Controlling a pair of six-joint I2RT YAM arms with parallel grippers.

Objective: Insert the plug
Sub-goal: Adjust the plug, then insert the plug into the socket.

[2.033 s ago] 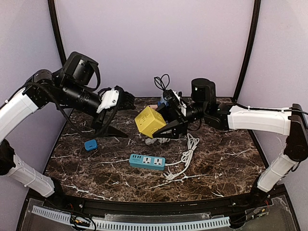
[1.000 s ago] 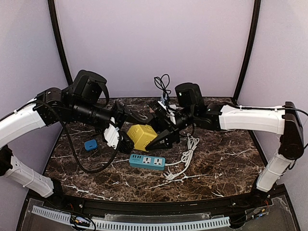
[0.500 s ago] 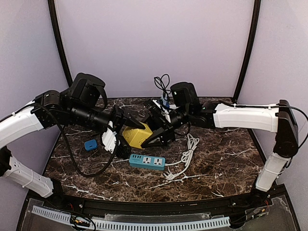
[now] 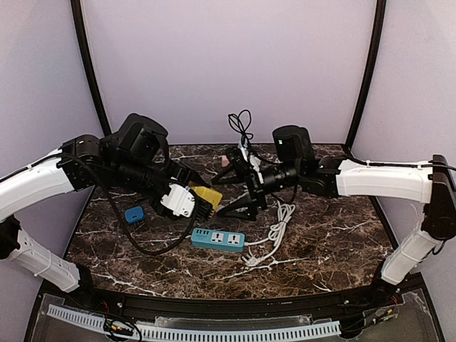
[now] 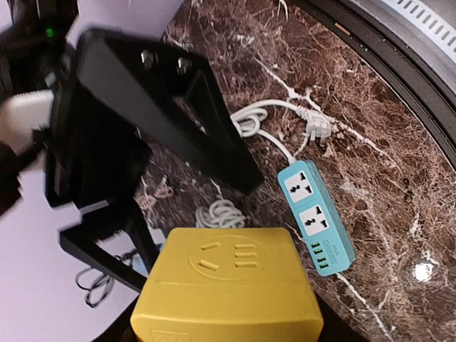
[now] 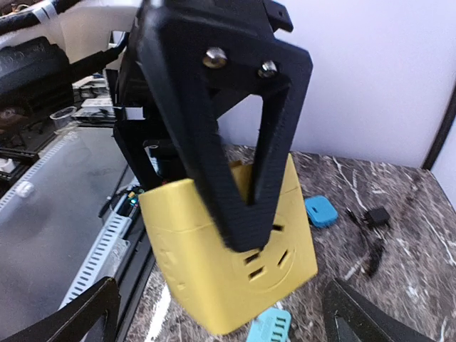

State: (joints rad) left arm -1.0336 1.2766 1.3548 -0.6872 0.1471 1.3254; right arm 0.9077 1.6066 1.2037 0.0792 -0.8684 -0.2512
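- The left gripper (image 4: 194, 201) is gripping the yellow cube socket (image 4: 206, 194). Its jaws are clamping the cube's sides and holding it up off the marble table (image 4: 320, 249).
- In the left wrist view the yellow cube socket (image 5: 228, 285) is filling the bottom centre, right at the jaws, with a slotted face showing. The left gripper's own fingers are just showing at the bottom, on both sides of the cube.
- The right gripper (image 4: 228, 187) is standing wide open and gripping nothing. One finger is sitting above the gap and one below it, and the cube is hanging just past the tips on the left arm's side.
- In the right wrist view one of the left gripper's fingers is crossing in front of the yellow cube socket (image 6: 235, 278).
- The white plug (image 5: 318, 130) is lying on the table in neither pair of jaws. It is sitting well below both and just beside one end of the blue power strip (image 5: 317, 224).
- The white cable (image 4: 280, 221) is trailing over the table under the right gripper's wrist side, well apart from its fingertips.
- The blue power strip is lying flat with its sockets facing up, below the left jaws and apart from them.
- A small blue block (image 4: 134, 214) is sitting on the table behind the left jaws, on the arm's outer side.
- A black cable bundle (image 4: 241, 121) is hanging at the far edge, beyond the right jaws.
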